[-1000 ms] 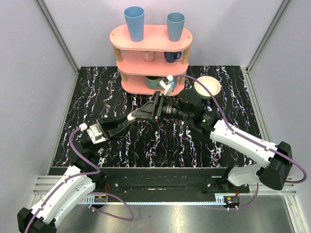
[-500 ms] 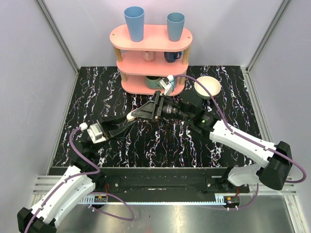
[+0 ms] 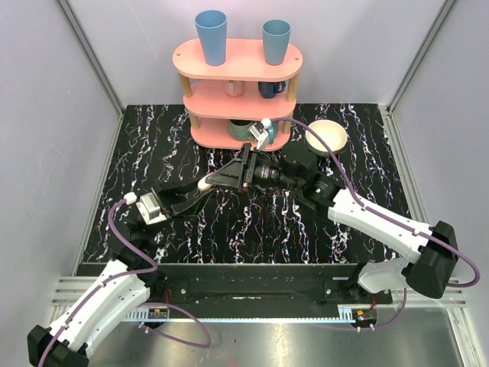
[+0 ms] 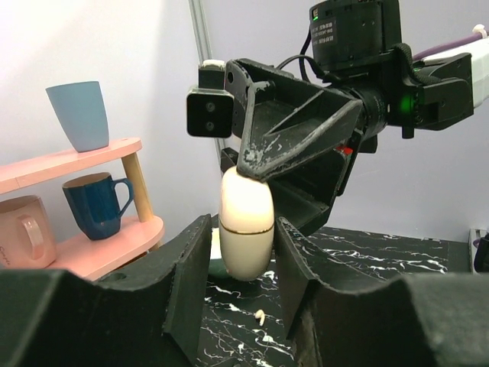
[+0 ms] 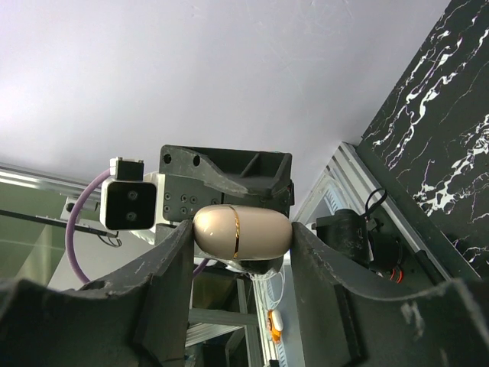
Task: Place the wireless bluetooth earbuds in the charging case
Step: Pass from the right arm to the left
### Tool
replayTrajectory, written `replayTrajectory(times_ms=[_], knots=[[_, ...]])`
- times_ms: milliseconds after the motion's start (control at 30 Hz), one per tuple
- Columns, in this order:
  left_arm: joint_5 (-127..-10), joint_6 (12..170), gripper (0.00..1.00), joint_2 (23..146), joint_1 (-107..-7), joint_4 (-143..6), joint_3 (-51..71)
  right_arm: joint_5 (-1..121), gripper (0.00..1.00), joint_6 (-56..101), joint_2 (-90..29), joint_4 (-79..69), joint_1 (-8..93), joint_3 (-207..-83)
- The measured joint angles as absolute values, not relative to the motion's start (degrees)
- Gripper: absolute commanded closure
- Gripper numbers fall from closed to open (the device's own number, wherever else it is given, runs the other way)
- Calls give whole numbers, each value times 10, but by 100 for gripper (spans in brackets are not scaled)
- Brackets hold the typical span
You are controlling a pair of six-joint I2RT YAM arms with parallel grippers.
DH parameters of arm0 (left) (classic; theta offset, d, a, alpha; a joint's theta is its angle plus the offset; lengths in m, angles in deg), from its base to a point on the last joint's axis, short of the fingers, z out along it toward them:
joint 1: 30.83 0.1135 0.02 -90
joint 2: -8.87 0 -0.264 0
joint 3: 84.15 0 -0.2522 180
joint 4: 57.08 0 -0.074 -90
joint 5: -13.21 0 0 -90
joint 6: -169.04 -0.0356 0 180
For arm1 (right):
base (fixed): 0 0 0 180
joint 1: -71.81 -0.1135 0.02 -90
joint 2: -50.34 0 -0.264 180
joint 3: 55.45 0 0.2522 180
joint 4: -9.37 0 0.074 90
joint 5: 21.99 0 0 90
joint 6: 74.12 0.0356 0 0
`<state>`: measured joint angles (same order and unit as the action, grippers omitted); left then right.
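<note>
With the closed case [image 4: 246, 206] up in the air over the desk [image 3: 153, 145], clamped end to end in the right tool [image 5: 242, 233] and the left tool [image 4: 243, 225] set narrow around its sides (can't tell if actually gripping), best to steady one half and ease the lid open gently.

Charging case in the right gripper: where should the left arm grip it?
Probably its two side faces below the seam, coming in level from opposite the right gripper. The charging case stands upright, that gripper clamping its top and bottom ends, so only the sides are free.
</note>
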<state>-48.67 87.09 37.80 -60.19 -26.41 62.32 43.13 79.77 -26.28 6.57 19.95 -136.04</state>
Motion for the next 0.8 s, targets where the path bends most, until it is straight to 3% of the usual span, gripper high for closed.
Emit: replayTrajectory(times_ms=[200,467,800], knots=[[-489,883,64,389,-602,-242,623,430,76,801,-268,66,200,-1360],[-489,886,57,390,-602,-240,623,429,76,801,-268,69,201,-1360],[-489,885,57,390,-602,-243,623,429,76,801,-268,73,201,-1358]])
